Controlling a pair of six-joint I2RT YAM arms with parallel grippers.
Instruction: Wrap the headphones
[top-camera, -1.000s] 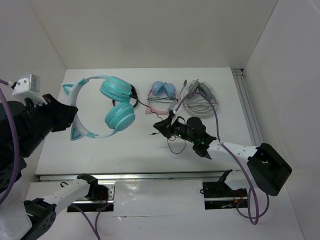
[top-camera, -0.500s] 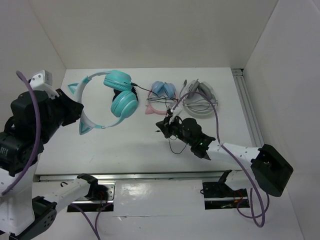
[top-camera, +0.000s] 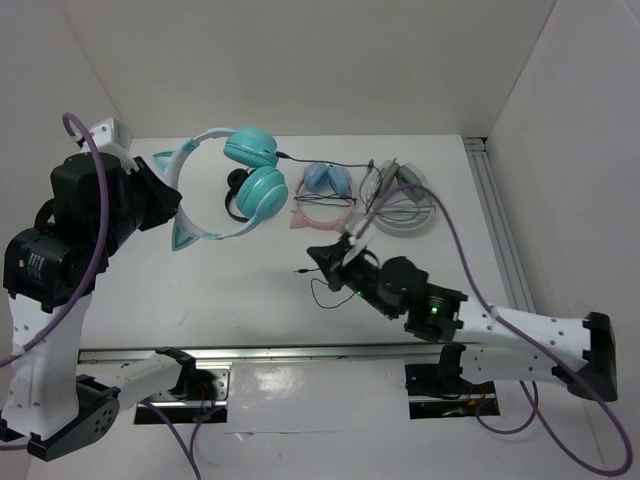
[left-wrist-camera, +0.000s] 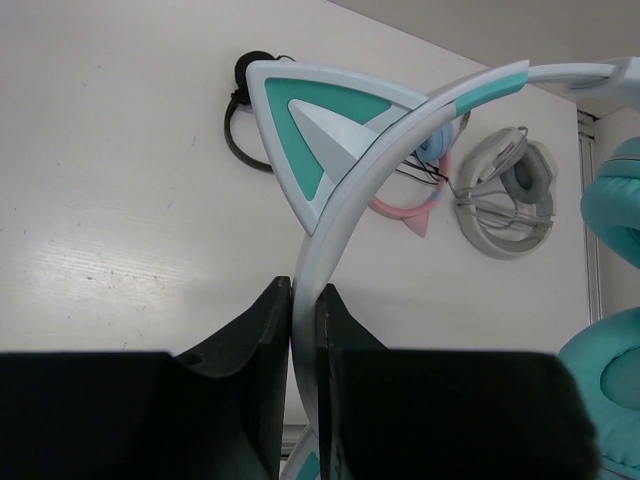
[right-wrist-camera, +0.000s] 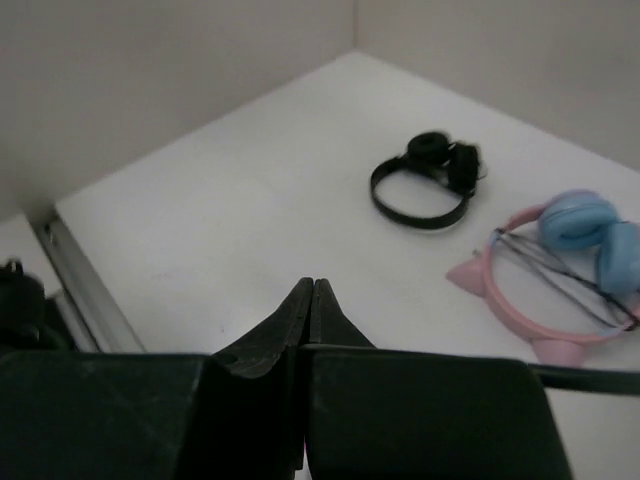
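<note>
Top view only: both arms show at once. The teal over-ear headphones, with a pale blue-white headband and two cat ears, are held up above the white table, at about 10 o'clock from its middle.
Cable: the thin black cable leaves the upper teal cup toward 3 o'clock. It crosses above the pink pair, then bends back toward 7 o'clock down to the right gripper, and a slack loop lies below that gripper at 6 o'clock.
Left wrist view only: this is the close look at the grip. A triangular cat ear, white-rimmed with a teal centre, stands at 12 o'clock above the fingers. Teal ear cushions fill the edge at 3 to 4 o'clock, and the grey-white over-ear headphones lie on the table at 2 o'clock.
Right wrist view only: small black on-ear headphones lie flat at 1 o'clock from the tips. Pink cat-ear headphones with light blue cups lie at 3 o'clock.
Left gripper: its black fingers are narrow and clamped on the pale headband, one on each side, just below the cat ear.
Right gripper: its fingers are pressed together with no gap. The wrist view shows the thin black cable at them, running off to the right, and the top view shows the cable drawn to the tips.
</note>
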